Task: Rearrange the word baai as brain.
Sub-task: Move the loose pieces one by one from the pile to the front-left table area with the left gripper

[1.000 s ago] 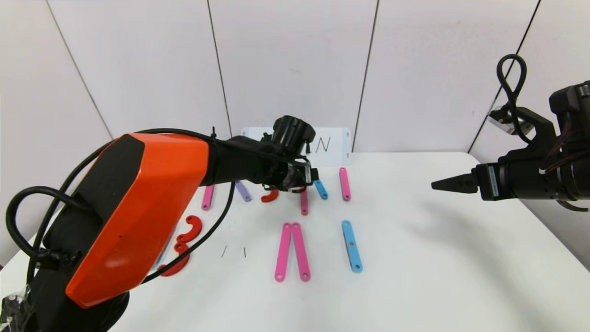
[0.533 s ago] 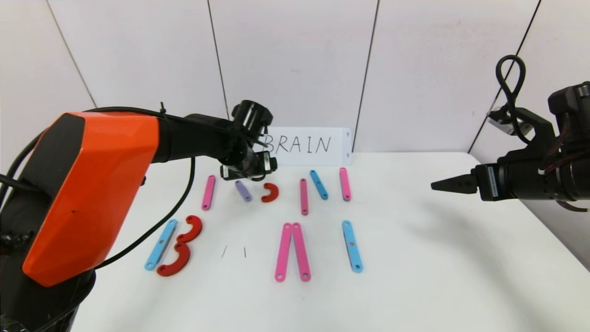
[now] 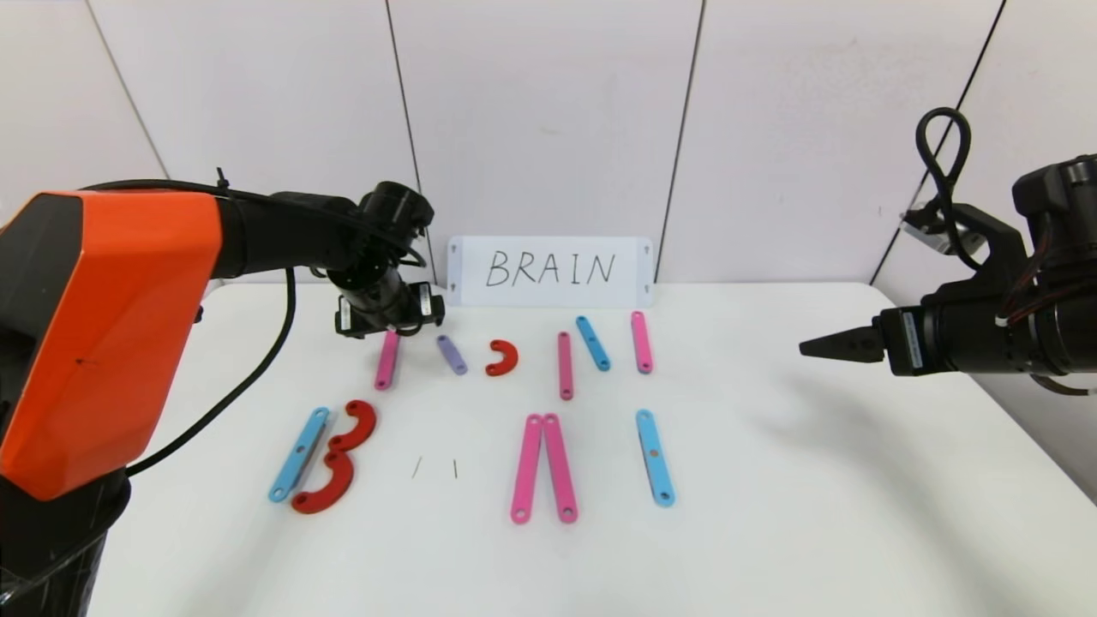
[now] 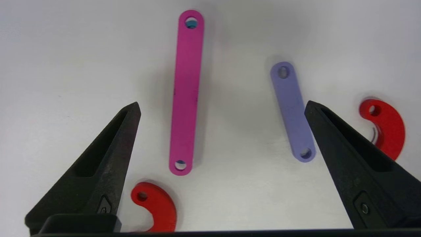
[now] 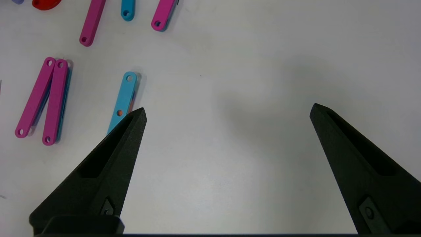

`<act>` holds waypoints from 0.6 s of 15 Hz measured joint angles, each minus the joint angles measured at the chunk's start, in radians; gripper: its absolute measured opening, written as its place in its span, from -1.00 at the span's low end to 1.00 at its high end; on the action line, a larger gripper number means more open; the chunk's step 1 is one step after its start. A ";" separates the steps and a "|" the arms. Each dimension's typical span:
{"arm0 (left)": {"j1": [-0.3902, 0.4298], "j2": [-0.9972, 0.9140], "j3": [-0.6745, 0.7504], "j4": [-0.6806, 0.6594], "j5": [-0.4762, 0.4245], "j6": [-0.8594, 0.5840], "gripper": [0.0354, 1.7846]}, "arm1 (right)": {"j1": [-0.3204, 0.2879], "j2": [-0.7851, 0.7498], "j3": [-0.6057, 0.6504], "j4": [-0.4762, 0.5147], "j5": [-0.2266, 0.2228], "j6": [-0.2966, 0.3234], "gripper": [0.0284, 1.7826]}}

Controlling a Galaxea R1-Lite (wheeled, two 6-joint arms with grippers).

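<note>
Hovering over the back-left pink strip [image 3: 387, 359], the left gripper [image 4: 222, 110] was spread wide, empty. The word [image 3: 480, 411] lay across the matte white table [image 3: 771, 514]: flat holed plastic, five pink strips, three blue, one purple [image 3: 452, 354], three red arcs. Right gripper [image 5: 227, 112] hung agape, empty, off right.

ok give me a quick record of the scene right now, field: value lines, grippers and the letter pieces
left gripper: open, empty, above the back-row pink strip and purple strip
right gripper: open, empty, held over bare table on the right
back row: pink strip, purple strip, red arc, then pink, blue, pink strips
front row: blue strip with two red arcs, pink pair, lone blue strip
card: reads BRAIN
</note>
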 joint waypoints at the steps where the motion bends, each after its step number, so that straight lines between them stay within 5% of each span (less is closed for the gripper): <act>1: 0.018 -0.001 0.002 0.014 -0.004 0.003 0.95 | 0.000 0.001 0.000 0.000 -0.001 0.000 0.95; 9: 0.095 -0.051 0.116 0.008 -0.158 0.196 0.95 | 0.005 0.005 0.003 0.000 -0.003 0.000 0.95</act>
